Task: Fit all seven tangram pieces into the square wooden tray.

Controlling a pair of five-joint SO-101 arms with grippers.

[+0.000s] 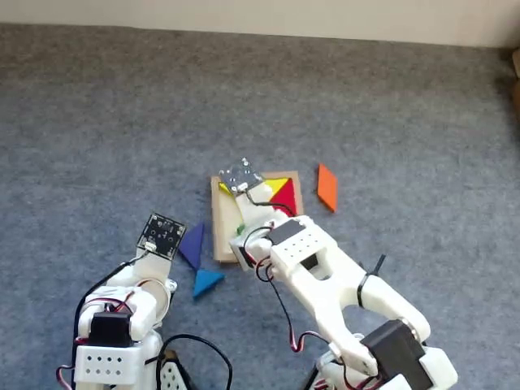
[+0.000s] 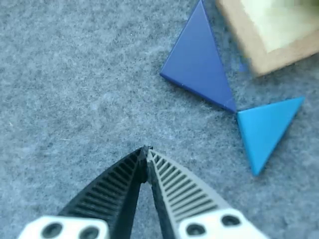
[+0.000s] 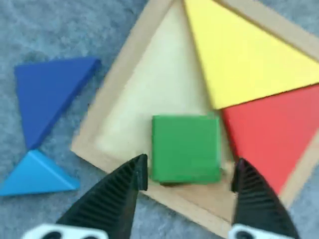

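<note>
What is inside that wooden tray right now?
A yellow triangle, a red triangle and a green square, with bare wood beside them. In the high view the right arm covers part of the tray.

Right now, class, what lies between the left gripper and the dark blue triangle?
Only bare grey carpet separates the left gripper from the dark blue triangle; the left wrist view shows this.

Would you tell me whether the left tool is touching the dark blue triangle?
Apart. The left wrist view shows bare carpet between the shut left tool and the dark blue triangle.
</note>
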